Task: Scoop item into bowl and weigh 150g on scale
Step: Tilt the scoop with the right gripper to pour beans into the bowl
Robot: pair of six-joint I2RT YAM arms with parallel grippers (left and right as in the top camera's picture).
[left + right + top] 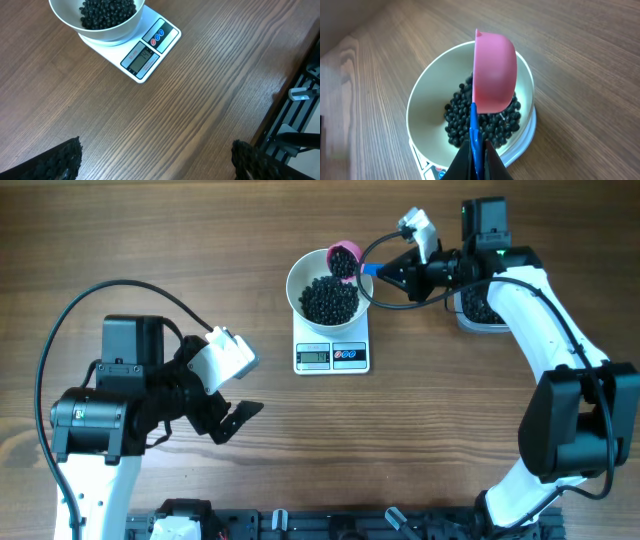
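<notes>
The left gripper [232, 418] hangs wide open and empty over the table [150, 240], the bowl [297, 280] of black beads [328, 300] sits on the scale [332, 356], and the right gripper [390, 275], clamped tight on a pink scoop's [345, 258] blue handle, holds it tipped over the beads.

Wood-grain table [440, 460] fills frame, even light, no glare. Black rack [330, 525] along btm edge, overhead view.

No legible text, except digits on scale [146, 51].
</notes>
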